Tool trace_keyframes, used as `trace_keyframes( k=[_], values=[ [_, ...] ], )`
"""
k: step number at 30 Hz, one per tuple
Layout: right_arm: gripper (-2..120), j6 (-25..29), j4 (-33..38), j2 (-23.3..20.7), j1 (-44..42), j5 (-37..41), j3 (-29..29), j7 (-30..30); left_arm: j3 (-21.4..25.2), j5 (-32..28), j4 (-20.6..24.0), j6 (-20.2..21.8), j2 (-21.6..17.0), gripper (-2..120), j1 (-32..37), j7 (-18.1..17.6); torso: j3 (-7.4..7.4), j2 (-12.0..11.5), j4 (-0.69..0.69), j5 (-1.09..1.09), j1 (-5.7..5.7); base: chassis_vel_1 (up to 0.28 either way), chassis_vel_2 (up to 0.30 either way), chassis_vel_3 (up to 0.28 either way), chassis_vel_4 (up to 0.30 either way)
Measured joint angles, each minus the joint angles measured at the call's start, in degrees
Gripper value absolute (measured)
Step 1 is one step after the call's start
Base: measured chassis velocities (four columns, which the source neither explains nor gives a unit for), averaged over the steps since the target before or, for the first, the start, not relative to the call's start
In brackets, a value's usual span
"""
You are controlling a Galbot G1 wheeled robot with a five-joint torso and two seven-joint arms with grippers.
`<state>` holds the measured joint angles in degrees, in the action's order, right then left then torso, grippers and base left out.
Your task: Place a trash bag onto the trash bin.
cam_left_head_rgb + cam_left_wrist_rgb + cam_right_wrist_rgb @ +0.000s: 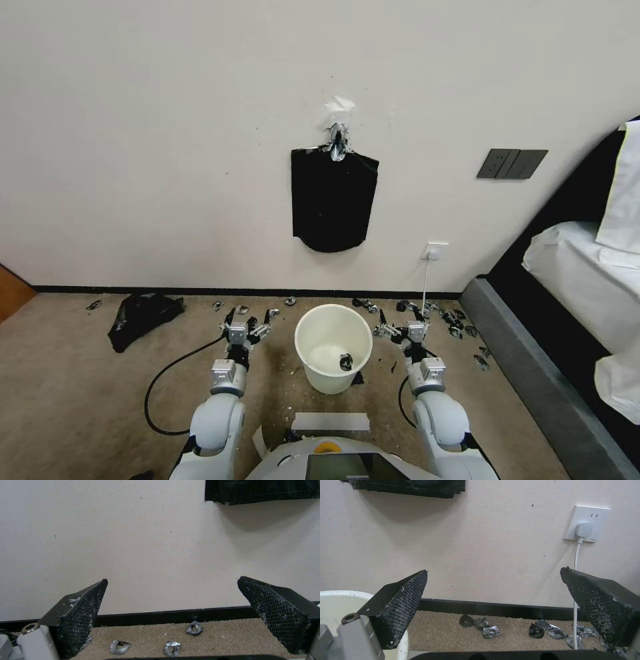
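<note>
Nothing done yet: the trash bin [333,348] stands bare on the carpet near the wall, between the left end effector [247,325] and the right end effector [403,327], both spread wide and empty. No loose trash bag is in hand; a black sheaf of bags [333,199] hangs clipped on the wall above, well apart. A squashed black heap [142,317], foil scraps [486,629] and a white cord [576,585] litter the floor.

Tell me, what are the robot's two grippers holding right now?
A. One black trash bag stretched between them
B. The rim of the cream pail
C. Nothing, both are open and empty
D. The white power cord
C. The left gripper and right gripper hover open and empty on either side of the cream trash bin.
</note>
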<state>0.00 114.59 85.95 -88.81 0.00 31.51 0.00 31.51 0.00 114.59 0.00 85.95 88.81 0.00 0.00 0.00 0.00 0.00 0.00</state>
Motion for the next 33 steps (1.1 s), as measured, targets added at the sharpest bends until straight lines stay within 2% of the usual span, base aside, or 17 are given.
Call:
trace_keyframes(
  k=[33],
  values=[
    [100, 0.0, 0.0, 0.0, 0.0, 0.0, 0.0, 0.0, 0.0, 0.0, 0.0, 0.0, 0.0, 100, 0.0, 0.0, 0.0, 0.0, 0.0, 0.0, 0.0, 0.0, 0.0, 0.0, 0.0]
  ],
)
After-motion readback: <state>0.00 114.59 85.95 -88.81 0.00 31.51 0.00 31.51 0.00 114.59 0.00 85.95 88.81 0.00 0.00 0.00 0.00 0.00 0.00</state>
